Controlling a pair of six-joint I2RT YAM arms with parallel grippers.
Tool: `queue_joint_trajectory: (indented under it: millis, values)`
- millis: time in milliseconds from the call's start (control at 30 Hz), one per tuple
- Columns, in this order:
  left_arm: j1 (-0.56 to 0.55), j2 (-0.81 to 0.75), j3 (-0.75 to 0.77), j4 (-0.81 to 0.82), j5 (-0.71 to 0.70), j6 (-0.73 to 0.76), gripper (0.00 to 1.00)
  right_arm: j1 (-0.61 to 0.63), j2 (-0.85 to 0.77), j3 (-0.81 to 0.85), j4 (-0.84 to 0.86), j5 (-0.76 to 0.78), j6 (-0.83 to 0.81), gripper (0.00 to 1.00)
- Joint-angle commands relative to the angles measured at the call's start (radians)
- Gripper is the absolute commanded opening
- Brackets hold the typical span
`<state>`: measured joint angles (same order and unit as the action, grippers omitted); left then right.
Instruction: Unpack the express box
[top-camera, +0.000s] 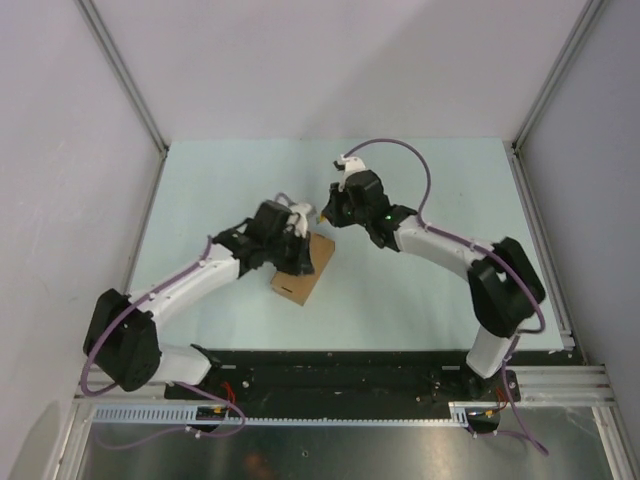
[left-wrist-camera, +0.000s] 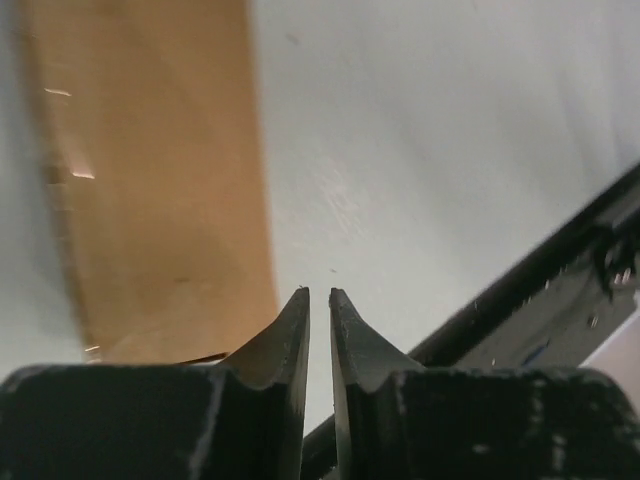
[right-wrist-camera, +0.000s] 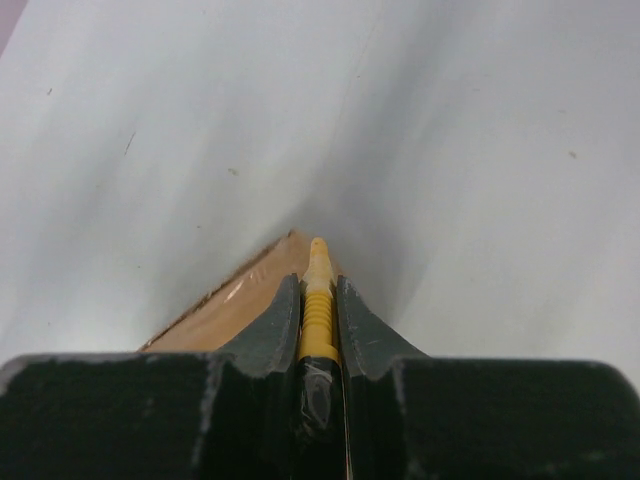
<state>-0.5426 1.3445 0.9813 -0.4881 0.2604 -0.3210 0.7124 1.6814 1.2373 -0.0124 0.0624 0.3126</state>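
While both arms lean in over the table (top-camera: 430, 290), the scene reads from left to right as follows.

Left arm (top-camera: 190, 285): reaches from its base at the near left corner diagonally up and to the right, with its wrist over the near-left part of the express box (top-camera: 305, 272).

Left gripper (left-wrist-camera: 319, 293): the fingers stand almost together with only a thin slit between the tips, and nothing shows between them. It hangs well above the table, over the box. In the wrist view the brown face lies to the left of the fingers.

Express box: a flat brown carton lying on the table a little left of centre, turned at a slant and partly covered by the left wrist.

Utility knife (right-wrist-camera: 318, 318): a yellow ribbed part and a pale tip stick out past the right fingers, with a black body further back between them. The tip sits at a corner of the box; whether it touches cannot be told.

Right gripper (right-wrist-camera: 319, 283): clamped on the knife, just beyond the box's far right corner.

Right arm (top-camera: 450, 250): arches from the near right base up and to the left.
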Motion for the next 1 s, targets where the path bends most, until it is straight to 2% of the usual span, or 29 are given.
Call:
queue_joint_trajectory:
  millis: [0,100,200,300,533,633,767,967]
  values:
    - [-0.128,0.021,-0.041,-0.006,0.027,0.077,0.18,-0.017,0.142,0.129,0.129,-0.200,-0.001,0.00]
    - [-0.163,0.053,-0.064,-0.006,0.014,0.062,0.18,-0.033,0.239,0.194,0.147,-0.312,0.039,0.00]
    - [-0.175,0.074,-0.079,-0.006,-0.003,0.051,0.19,-0.030,0.312,0.237,0.134,-0.349,0.039,0.00]
    - [-0.177,0.100,-0.096,-0.009,-0.029,0.037,0.21,-0.030,0.379,0.312,0.042,-0.357,0.010,0.00]
    - [-0.160,0.151,-0.090,-0.052,-0.141,-0.009,0.22,-0.051,0.377,0.352,-0.144,-0.342,-0.070,0.00]
    - [-0.125,0.150,-0.085,-0.060,-0.167,-0.033,0.23,-0.079,0.370,0.350,-0.207,-0.365,-0.090,0.00]
    - [-0.025,0.140,-0.090,-0.066,-0.230,-0.079,0.23,-0.083,0.339,0.335,-0.283,-0.369,-0.119,0.00]
    - [0.107,0.159,-0.052,-0.064,-0.216,-0.107,0.24,-0.050,0.261,0.261,-0.349,-0.316,-0.124,0.00]
